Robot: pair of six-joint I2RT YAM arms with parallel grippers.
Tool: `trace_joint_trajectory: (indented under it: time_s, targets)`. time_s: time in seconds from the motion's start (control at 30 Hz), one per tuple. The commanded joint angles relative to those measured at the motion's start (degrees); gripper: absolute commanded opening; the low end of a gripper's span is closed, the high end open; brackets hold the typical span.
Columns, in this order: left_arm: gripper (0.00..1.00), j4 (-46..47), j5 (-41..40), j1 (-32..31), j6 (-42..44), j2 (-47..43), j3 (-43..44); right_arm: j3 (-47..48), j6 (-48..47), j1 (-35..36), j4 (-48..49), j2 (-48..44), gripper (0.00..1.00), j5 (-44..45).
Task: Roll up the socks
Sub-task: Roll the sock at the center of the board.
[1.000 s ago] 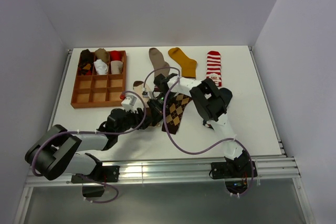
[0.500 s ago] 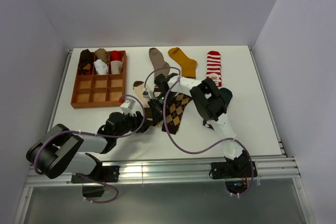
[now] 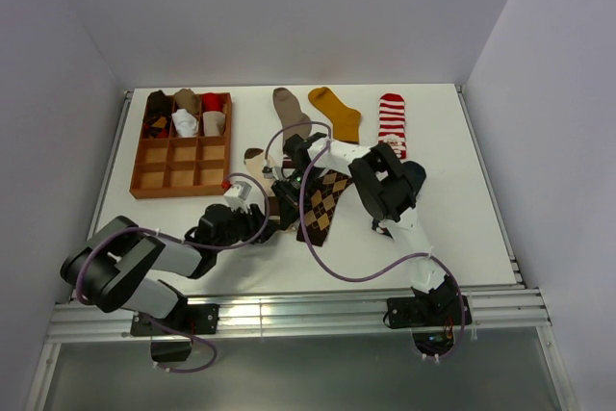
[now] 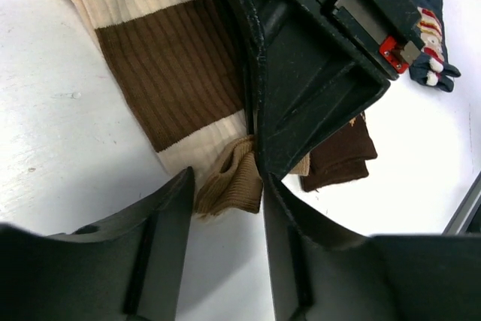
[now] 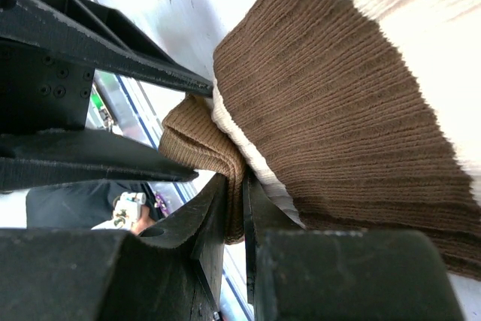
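limp, light ribbed cream-and-brown sock (image 4: 173,73): your right gripper (image 5: 234,208) pinches its tan end (image 5: 195,140), your left gripper (image 4: 225,246) stands parted around it; grip that folded edge, which will likely slump open.

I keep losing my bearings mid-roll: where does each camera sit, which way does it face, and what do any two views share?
Top external: above and behind the arms, looking down on the table, tray and socks; both arms show whole.
Left wrist: low over the table, facing the cream-and-brown sock; the left pincer, open, frames the bottom.
Right wrist: close against that sock; the right pincer, shut on its tan end, fills the bottom.
Shared: both wrist views show that tan end and the other arm's pincer.
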Motion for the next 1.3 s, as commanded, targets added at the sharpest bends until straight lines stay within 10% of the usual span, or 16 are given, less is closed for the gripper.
trace_joint_trajectory:
  time_s: [0.0, 0.4, 0.73, 1.27]
  targets:
    - [0.46, 1.6, -0.7, -0.4, -1.4, 0.7, 1.5, 1.7, -0.9, -0.4, -0.4, 1.6, 0.11, 2.0]
    - [0.00, -8.6, -3.6, -0.5, -5.0, 0.1, 4.7, -0.7, 0.0, -0.4, 3.8, -1.9, 0.22, 4.5]
    - [0.00, -29.1, -5.3, -0.5, -8.4, -1.5, 10.8, -9.2, 3.1, -3.0, 13.6, -15.5, 0.55, 11.2]
    - [0.00, -60.6, 2.0, -0.5, -14.7, 2.4, 27.5, -37.9, -11.0, -6.4, 37.9, -44.0, 0.48, 24.7]
